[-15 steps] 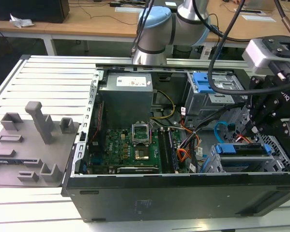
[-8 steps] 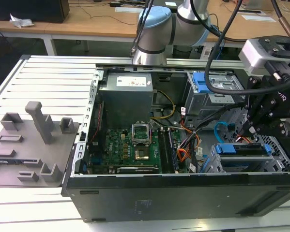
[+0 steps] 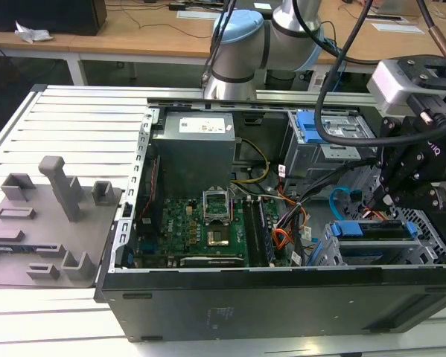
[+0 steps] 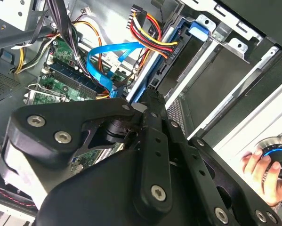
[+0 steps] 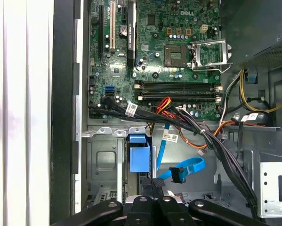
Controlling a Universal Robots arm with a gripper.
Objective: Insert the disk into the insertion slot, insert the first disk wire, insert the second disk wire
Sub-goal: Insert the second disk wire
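My black gripper, fingers pressed together, hangs above the silver blue-framed disk. The thin light-blue cable loops at its exterior-view nine o'clock. I'd seat its dark plug squarely.

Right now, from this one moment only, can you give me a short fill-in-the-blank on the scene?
1. The looped flat cable inside the computer case is light ___.
2. In the exterior view, the end effector hangs over the end of the case on that view's ___.
3. The grey fixture tray lies beside the case on that view's ___.
Missing words: blue; right; left.
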